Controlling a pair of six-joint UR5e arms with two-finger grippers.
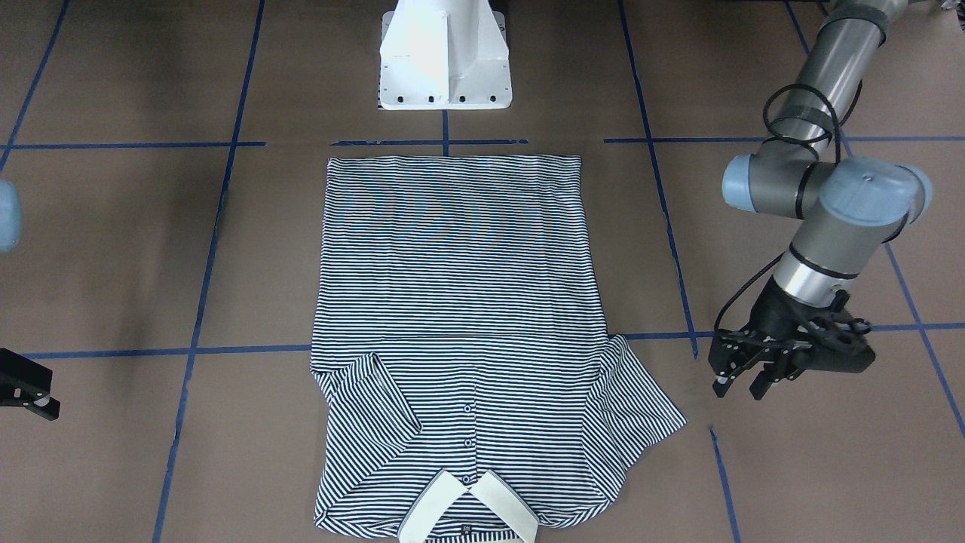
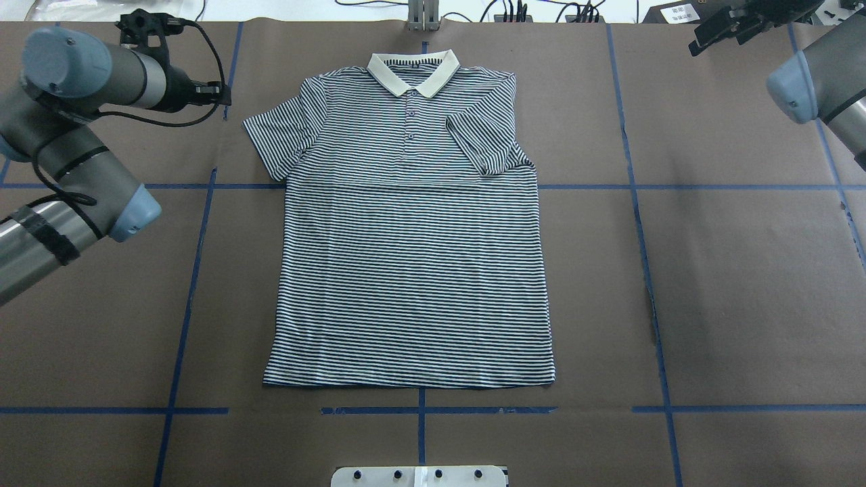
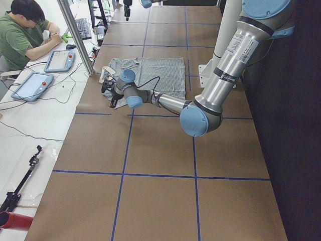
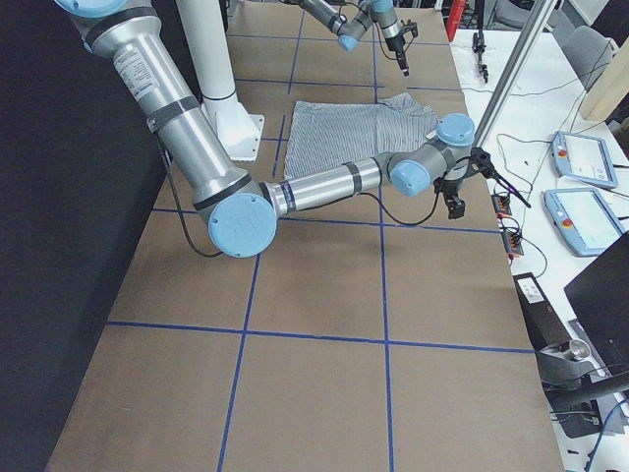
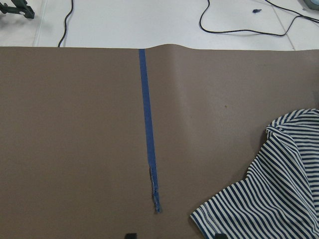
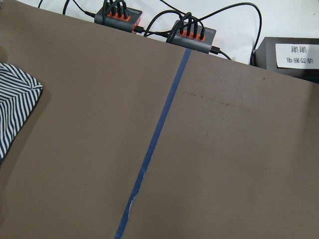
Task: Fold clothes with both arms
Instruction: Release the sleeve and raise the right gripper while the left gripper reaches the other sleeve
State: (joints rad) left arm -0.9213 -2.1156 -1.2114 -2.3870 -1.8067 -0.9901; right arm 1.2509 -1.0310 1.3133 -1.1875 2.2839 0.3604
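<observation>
Left hand (image 1: 740,385) is hovering partly open and empty beside the polo shirt (image 2: 413,270), which is lying flat mid-table (image 2: 744,284), collar (image 2: 413,71) far, right sleeve (image 2: 484,145) folded inward. Right hand (image 2: 727,26) is hanging far right, its grip wide open.

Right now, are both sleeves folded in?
No. The sleeve on the robot's right lies over the shirt; the other sleeve is spread flat.

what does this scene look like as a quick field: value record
shirt: striped polo, flat, face up, collar away from the robot
sleeve on robot's right: folded in over the chest
sleeve on robot's left: spread out
left end effector: open, empty, beside the spread sleeve
right end effector: off the shirt; wide open
table: brown, blue tape grid
</observation>
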